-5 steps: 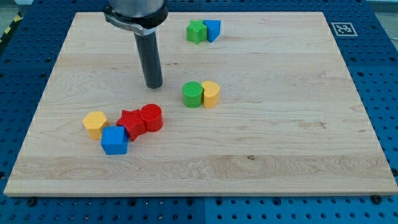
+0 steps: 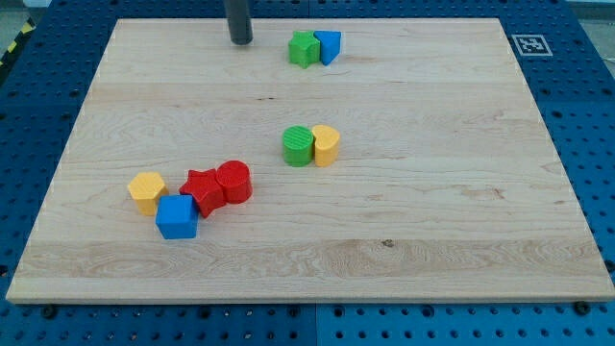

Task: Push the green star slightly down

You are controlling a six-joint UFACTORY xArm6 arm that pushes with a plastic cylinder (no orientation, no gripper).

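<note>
Camera view shows my tip (image 2: 240,41) resting near the top edge of the wooden board (image 2: 432,221), left of centre, touching no block; the rod carries no jaws at all, so nothing is clasped or held, and only its lower stub is visible, the rest cut off by the view's top. The green star (image 2: 304,48) sits to the view's right of my tip, near but apart from it, at almost the same height on the board, with bare wood between the two. Pressed against the star's right side is a blue block (image 2: 329,46), its shape hard to make out. Lower down, around the board's middle, a green cylinder (image 2: 299,146) stands touching a yellow block (image 2: 326,145) on its right; this pair lies well below the star, roughly in line with it. Toward the view's lower left a cluster gathers: a yellow block (image 2: 147,191) with angled faces at the far left, a blue cube (image 2: 177,217) just below and right of it, a red star (image 2: 203,190) touching the cube's upper right, and a red cylinder (image 2: 233,182) against the red star's right side. A black-and-white marker tag (image 2: 528,44) sits at the board's upper right corner, and a blue perforated table (image 2: 38,115) surrounds the board.
</note>
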